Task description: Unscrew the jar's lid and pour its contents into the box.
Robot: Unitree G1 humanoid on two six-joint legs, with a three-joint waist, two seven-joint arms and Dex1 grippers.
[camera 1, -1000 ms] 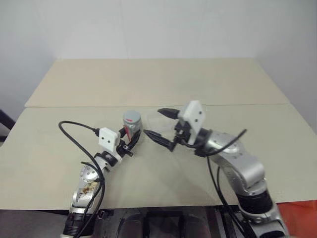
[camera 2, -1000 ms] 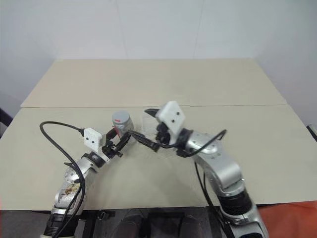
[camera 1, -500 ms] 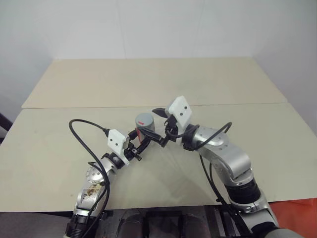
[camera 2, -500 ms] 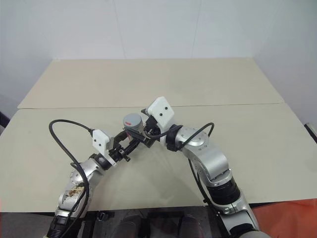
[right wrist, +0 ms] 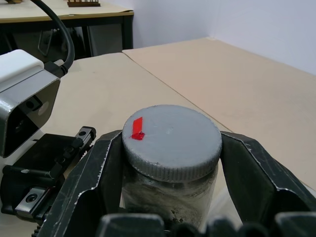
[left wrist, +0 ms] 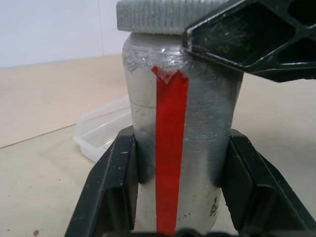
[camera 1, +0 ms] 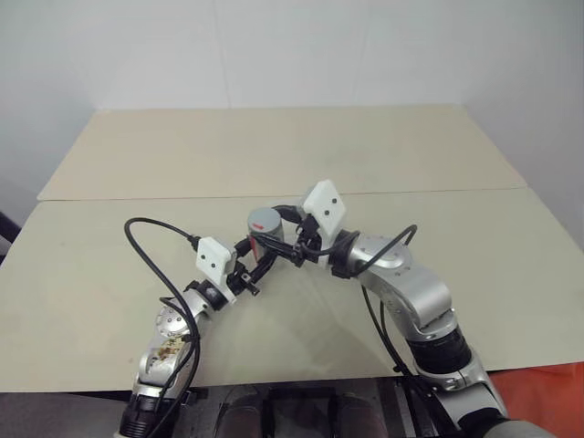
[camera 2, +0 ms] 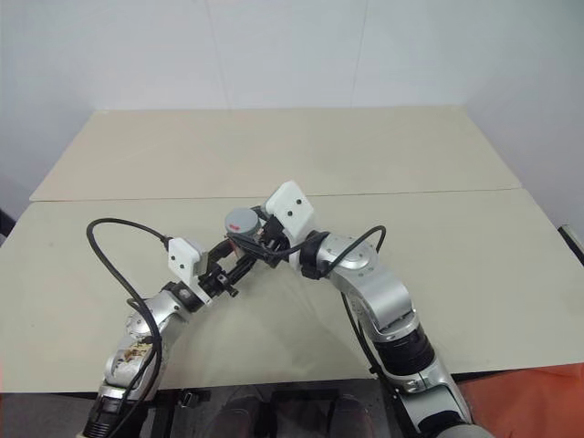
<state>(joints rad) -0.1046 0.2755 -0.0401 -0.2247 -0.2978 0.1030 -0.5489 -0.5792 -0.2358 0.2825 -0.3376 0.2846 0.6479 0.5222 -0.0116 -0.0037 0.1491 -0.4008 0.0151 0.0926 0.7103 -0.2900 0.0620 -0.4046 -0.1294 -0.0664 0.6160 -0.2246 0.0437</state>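
Beige tabletop (camera 1: 274,155), made of two panels w/ a seam running across, backed by a plain white wall (camera 1: 292,46).

Jar (left wrist: 180,148) — silvery-grey cylinder w/ a red vertical stripe down its side; upright, held above the table near the front-centre, just ahead of the seam. Lid (right wrist: 171,138) sits on top of the jar, grey w/ ribbed rim and a small red mark near its edge; seated flat, no gap visible between lid and jar.

Left gripper (left wrist: 180,192): closed on the jar body, lower half. Both black fingers (left wrist: 111,187) press against opposite sides of the cylinder; red stripe faces the left wrist cam, centred between them.

Right gripper (right wrist: 170,163): closed on the lid. Its fingers (right wrist: 86,177) bracket the lid rim from both sides, in contact. In the left wrist view one right-gripper finger lies across the lid's edge at the jar's shoulder. In the head views the right arm reaches in from the right, the white camera block (camera 1: 324,208) on its wrist just beside the jar top.

Box (left wrist: 106,129) — clear whitish plastic, shallow, rounded corners; lies flat on the table behind the jar, near but not touching. Contents: cannot tell.

Black cable (camera 1: 151,239) loops up from the left forearm.
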